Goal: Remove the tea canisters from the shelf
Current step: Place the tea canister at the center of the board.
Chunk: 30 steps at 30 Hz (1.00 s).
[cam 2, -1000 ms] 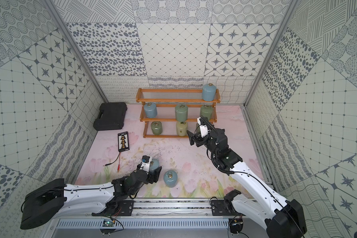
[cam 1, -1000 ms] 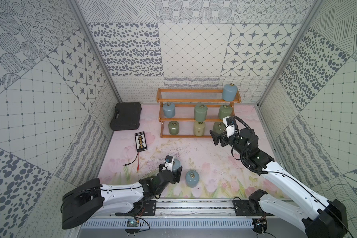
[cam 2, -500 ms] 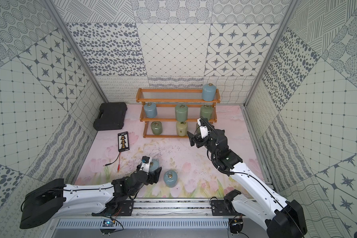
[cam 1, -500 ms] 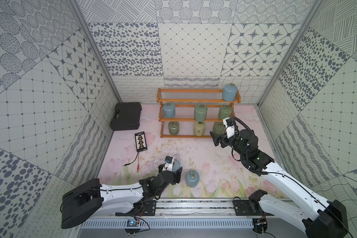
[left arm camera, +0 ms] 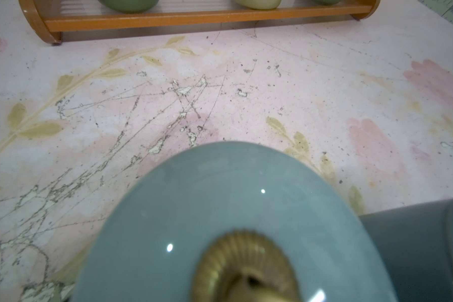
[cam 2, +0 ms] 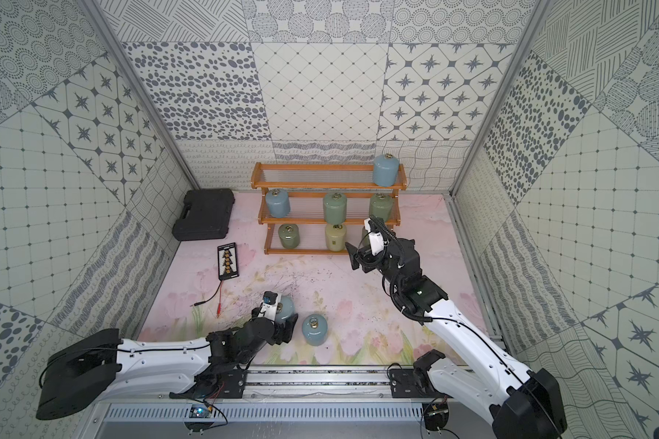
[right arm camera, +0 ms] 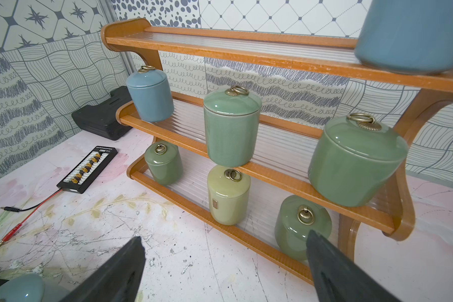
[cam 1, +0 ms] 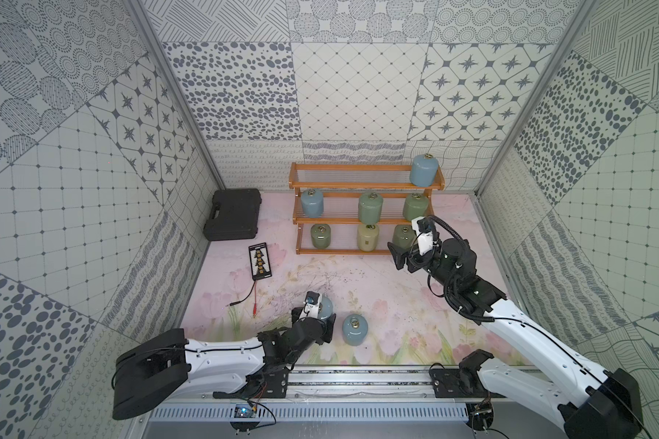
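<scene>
- Here's the surface (cam 1: 396, 289): a pale pink floral sheet, scuffed and scratched through the middle.
- Now the right arm (cam 1: 529, 334) stretches far forward. The right tool (right arm camera: 225, 236) is up in the air in front of the shelf, fingers spread wide with nothing between them.
- The left arm (cam 1: 221, 349) lies low near the front rail. The left tool (cam 1: 322, 323) straddles a light blue canister (cam 1: 326, 309) standing on the surface; clamped or loose, I cannot tell.
- The shelf (cam 1: 358, 185) is orange-brown wood with clear ribbed slats, and it stands by the back wall with seven glossy canisters on it.
- Top tier: one top blue canister (cam 1: 424, 171) at the right end.
- Middle tier: a middle blue canister (cam 1: 312, 202), then two sage green ones.
- Bottom tier: green, a cream canister (cam 1: 367, 237), then the corner green canister (right arm camera: 293, 230) partly hidden by a right-tool finger.
- A free blue canister (cam 1: 354, 329) with a brass ring on its domed lid stands on the surface just beside the straddled one.
</scene>
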Each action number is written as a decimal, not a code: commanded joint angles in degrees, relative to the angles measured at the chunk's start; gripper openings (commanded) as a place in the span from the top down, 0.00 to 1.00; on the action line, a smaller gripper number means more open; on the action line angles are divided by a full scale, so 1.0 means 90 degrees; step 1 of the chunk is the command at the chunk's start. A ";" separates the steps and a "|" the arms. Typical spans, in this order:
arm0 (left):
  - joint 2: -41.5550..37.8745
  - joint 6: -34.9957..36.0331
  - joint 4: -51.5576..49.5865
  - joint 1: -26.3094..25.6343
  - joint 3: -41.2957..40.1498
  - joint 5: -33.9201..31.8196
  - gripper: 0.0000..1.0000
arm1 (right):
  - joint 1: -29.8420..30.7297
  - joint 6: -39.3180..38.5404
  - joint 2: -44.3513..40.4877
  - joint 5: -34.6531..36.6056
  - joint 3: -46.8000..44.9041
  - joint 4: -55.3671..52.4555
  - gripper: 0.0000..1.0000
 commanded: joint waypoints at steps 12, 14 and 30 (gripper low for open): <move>-0.0449 -0.0113 -0.1465 -0.0186 0.0520 -0.0009 0.06 | -0.0018 -0.0057 -0.0165 0.0027 -0.0038 0.0177 0.00; -0.0612 -0.0105 -0.1700 -0.0203 0.0607 -0.0019 0.05 | -0.0018 -0.0057 -0.0158 0.0016 -0.0037 0.0174 0.00; -0.0808 0.0022 -0.3187 0.0024 0.1513 0.0236 0.01 | -0.0021 -0.0030 -0.0146 -0.0091 -0.0053 0.0263 0.00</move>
